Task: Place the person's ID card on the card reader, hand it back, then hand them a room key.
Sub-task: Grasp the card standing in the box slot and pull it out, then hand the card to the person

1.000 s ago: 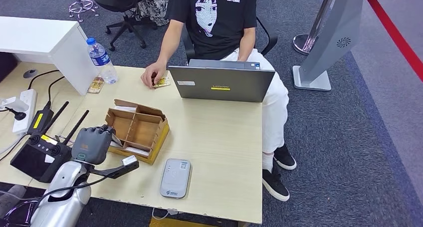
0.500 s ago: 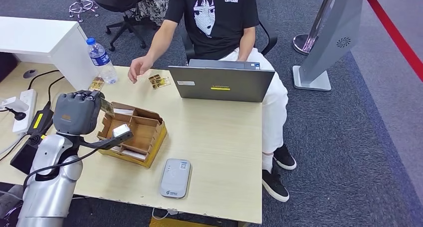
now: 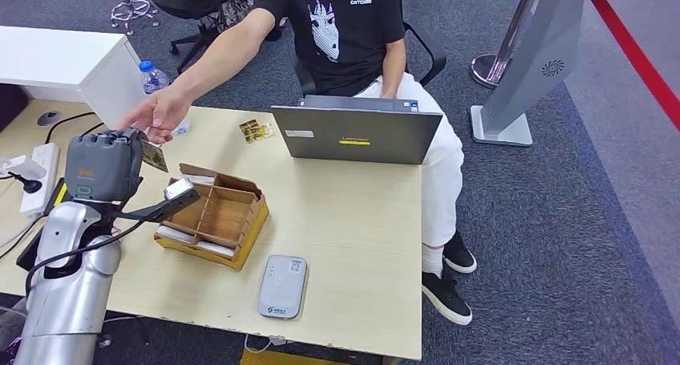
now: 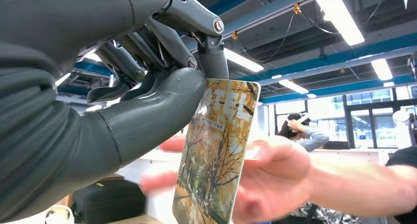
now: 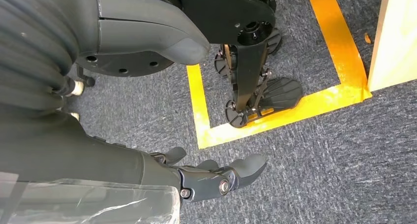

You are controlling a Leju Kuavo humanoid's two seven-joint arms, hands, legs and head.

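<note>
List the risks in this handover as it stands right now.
1. The left hand pinches the autumn-tree printed room key card by one top corner only; if it lets go before the person's hand closes, the card may drop.
2. That hand looks motion-blurred at the card; a pull while the robot grips could twist or bend it.
3. The open brown cardboard organiser box sits just beside the raised arm; lowering carelessly could knock it.

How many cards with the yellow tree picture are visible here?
2: one card pinched in the left hand as the person's hand reaches it, one card on the table beside the laptop. The box may hide more.
</note>
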